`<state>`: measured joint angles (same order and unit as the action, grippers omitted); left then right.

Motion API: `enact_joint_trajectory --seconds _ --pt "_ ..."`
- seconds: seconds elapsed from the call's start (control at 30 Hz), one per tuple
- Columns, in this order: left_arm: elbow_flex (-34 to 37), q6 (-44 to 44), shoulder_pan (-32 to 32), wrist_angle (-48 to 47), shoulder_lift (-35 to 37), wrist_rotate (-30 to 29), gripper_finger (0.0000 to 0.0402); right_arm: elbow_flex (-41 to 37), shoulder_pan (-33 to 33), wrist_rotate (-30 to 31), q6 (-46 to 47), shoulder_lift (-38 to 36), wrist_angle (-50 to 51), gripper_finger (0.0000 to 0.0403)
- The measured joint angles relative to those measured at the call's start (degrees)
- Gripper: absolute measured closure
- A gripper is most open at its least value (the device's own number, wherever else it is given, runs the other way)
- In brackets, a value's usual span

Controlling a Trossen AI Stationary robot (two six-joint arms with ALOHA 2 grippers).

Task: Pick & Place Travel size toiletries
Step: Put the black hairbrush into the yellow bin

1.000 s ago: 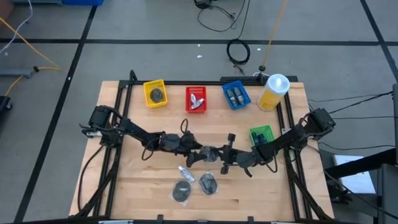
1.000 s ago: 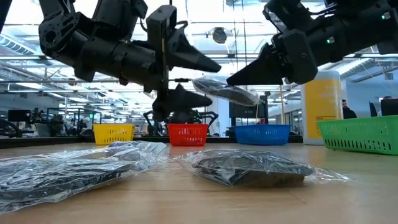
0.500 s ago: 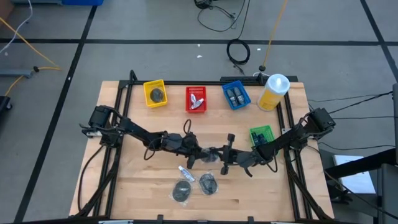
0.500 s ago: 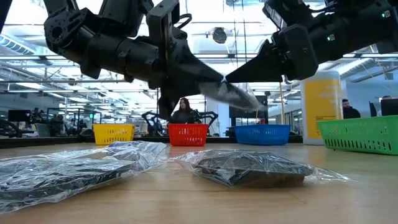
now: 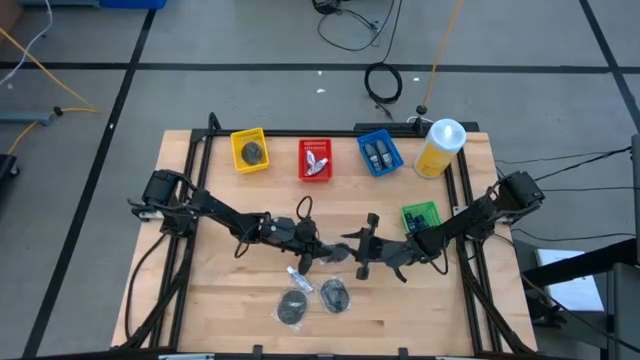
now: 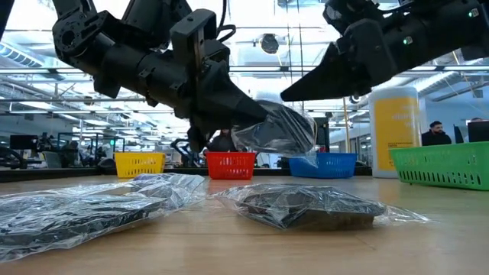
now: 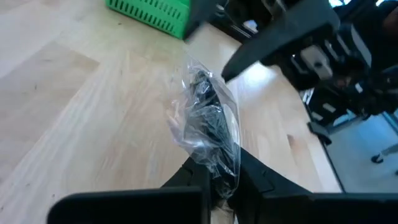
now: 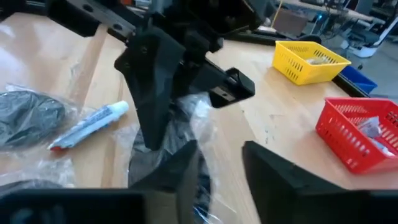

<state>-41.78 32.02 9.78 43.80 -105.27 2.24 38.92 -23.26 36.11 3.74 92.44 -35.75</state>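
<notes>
A clear bag with a dark item (image 6: 279, 131) hangs in the air over the table's middle, held by my left gripper (image 5: 322, 250), which is shut on it. My right gripper (image 5: 358, 252) stands open just right of the bag, its fingers (image 6: 306, 82) above the bag's upper right side. Near the front edge, a white tube (image 5: 300, 277) and two bagged dark pucks (image 5: 293, 305) (image 5: 335, 295) lie flat on the wood. The low view shows the pucks' bags up close (image 6: 306, 205). My left gripper pinches one end of the clear bag (image 7: 219, 163) between its two fingers. The fingers come from the table's left, slanting slightly down. The bag is lifted clear and droops beyond the fingertips toward the right arm. My right gripper: whether a finger (image 8: 180, 165) touches the bag cannot be told.
At the back stand a yellow basket (image 5: 250, 150), a red basket (image 5: 315, 160), a blue basket (image 5: 380, 152) and a big yellow bottle (image 5: 440, 148). A green basket (image 5: 420, 216) sits under the right arm. The two arms' fingertips nearly meet at the table's middle.
My left gripper has closed in from the left and shut on the bag's end. My right gripper, which held the bag aloft, has opened and let go. The bag, level before, now droops from my left gripper's fingers.
</notes>
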Motion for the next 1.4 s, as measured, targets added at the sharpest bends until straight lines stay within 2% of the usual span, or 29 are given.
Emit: enact_joint_trajectory --seconds 0.17,0.33,0.53,0.7,0.83,1.0,1.1,1.2,1.3,1.4 --pt "0.0 -2.5 -0.1 -3.4 1.1 -0.2 0.0389 0.0 -1.5 -0.4 1.7 -5.3 8.4 0.0229" --pt "0.0 -6.3 0.6 -15.2 8.1 -1.9 0.0367 0.0 -3.5 -0.4 6.5 -8.7 14.7 0.0209" --pt "0.0 -10.4 3.1 -33.4 20.0 -10.9 0.0389 -3.5 -5.0 -0.7 12.3 -8.7 13.3 0.0208" --pt "0.0 -9.0 5.1 -50.5 29.2 -21.4 0.0379 -7.7 -5.3 -0.6 18.2 -8.7 8.6 0.0216" --pt "0.0 -6.0 6.1 -62.8 34.8 -28.9 0.0368 -11.2 -5.4 -2.1 17.9 -8.7 0.8 0.0217" --pt "0.1 -3.6 5.9 -74.6 39.5 -35.9 0.0390 -12.8 -5.4 -6.0 16.5 -8.7 -3.3 0.0218" --pt "0.1 -2.3 5.0 -79.8 41.4 -40.5 0.0388 -12.9 -5.4 -6.3 16.4 -8.7 -3.3 0.0218" --pt "0.1 -1.6 3.1 -82.7 41.7 -45.5 0.0369 -12.9 -5.4 -6.2 16.4 -8.7 -3.3 0.0220" --pt "0.1 -3.5 -0.3 -83.7 41.7 -47.4 0.0361 -12.9 -5.2 -6.1 15.7 -8.7 -3.4 0.0220" --pt "0.1 -5.9 -5.1 -83.7 41.2 -47.9 0.0375 -12.9 -5.2 -6.0 15.0 -8.7 -4.0 0.0220"
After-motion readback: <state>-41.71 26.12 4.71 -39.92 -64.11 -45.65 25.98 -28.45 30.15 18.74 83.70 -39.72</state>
